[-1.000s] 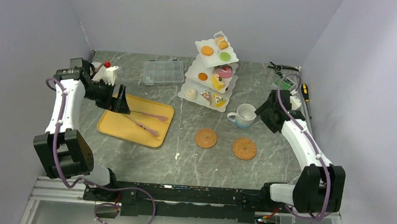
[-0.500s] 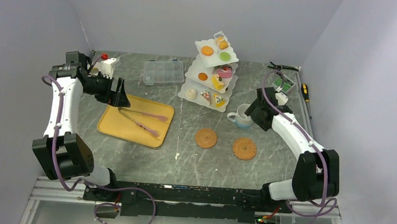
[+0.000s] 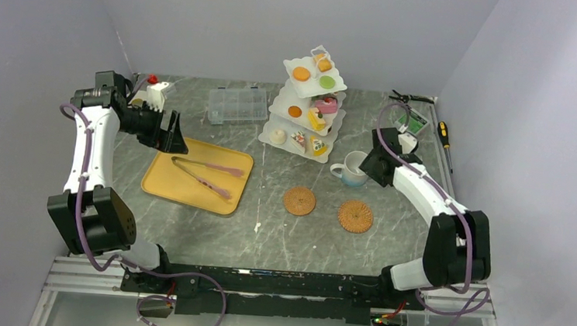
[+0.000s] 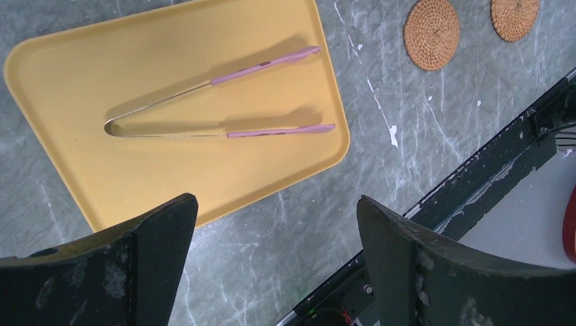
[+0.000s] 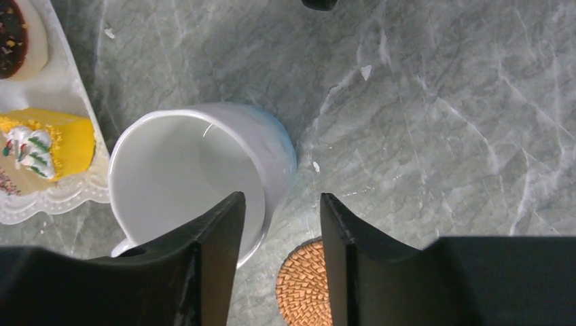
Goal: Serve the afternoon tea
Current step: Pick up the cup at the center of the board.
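The white mug (image 3: pixel 353 169) stands right of the three-tier stand (image 3: pixel 311 109), which carries several toy pastries. My right gripper (image 3: pixel 369 164) hangs over the mug's right wall. In the right wrist view this gripper (image 5: pixel 280 198) is open, one finger above the inside of the mug (image 5: pixel 176 176) and the other outside it, with gaps to the wall. Two cork coasters (image 3: pixel 299 200) (image 3: pixel 355 216) lie nearer the front. My left gripper (image 3: pixel 172 134) is wide open and holds nothing, above the far left corner of the yellow tray (image 4: pixel 81 81).
Pink tongs (image 3: pixel 207 174) lie on the yellow tray (image 3: pixel 182 190). A clear compartment box (image 3: pixel 237 105) sits at the back. A white object with a red top (image 3: pixel 155 90) is behind the left arm. Hand tools (image 3: pixel 417 115) lie at the back right by the wall.
My right gripper has moved left onto the mug, one finger now over its inside, and its jaws have narrowed. The left arm has drawn back slightly toward the far left.
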`<act>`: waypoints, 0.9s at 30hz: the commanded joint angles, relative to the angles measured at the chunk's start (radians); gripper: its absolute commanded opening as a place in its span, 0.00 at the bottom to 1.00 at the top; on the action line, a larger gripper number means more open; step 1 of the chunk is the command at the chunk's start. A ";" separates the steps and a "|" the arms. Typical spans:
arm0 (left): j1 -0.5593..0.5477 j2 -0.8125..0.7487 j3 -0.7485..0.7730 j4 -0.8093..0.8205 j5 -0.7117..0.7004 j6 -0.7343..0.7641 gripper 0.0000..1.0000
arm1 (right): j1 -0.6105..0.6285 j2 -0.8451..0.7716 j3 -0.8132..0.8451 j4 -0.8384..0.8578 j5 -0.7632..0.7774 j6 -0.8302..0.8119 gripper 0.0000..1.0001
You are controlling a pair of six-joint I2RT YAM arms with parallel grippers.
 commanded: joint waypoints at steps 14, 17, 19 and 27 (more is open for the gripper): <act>-0.038 -0.007 0.047 -0.092 0.084 0.088 0.93 | 0.035 -0.022 0.079 0.088 -0.067 -0.179 0.00; -0.051 -0.009 0.042 -0.095 0.079 0.094 0.93 | 0.051 -0.039 0.104 0.066 -0.098 -0.236 0.00; -0.058 -0.013 0.036 -0.102 0.083 0.105 0.93 | 0.071 -0.052 0.127 0.046 -0.127 -0.283 0.00; -0.091 -0.028 0.010 -0.133 0.082 0.173 0.93 | 0.202 -0.041 0.225 -0.010 -0.390 -0.491 0.00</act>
